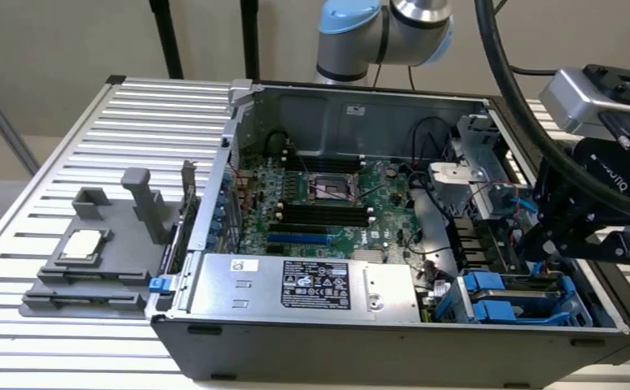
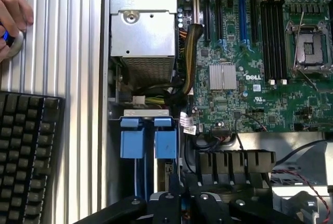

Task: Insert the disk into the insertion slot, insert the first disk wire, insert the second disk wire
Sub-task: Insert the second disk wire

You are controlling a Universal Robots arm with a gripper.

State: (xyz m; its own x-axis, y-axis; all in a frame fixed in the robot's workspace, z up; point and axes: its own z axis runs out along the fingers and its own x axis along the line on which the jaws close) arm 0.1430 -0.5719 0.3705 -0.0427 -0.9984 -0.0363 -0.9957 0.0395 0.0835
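The open computer case (image 1: 401, 244) lies on its side on the slatted table (image 1: 65, 341), so the arm can reach straight down into it. The pincer (image 2: 174, 195) hangs low over the drive corner at the exterior view's lower right, just above the insertion slot (image 1: 526, 296); its black fingers (image 2: 165, 203) look drawn close together around something thin and dark, probably a disk wire, though I cannot tell for certain whether they are clamped or merely near it. The disk (image 2: 148, 141) appears already seated in the slot, its blue frame tabs standing side by side at the cage mouth, just beside the power supply (image 2: 143, 31). The green motherboard (image 2: 250, 52) lies alongside. Off the case, a person's hand (image 2: 13, 21) rests on the table above a black keyboard (image 2: 26, 156), likely minding the controls.
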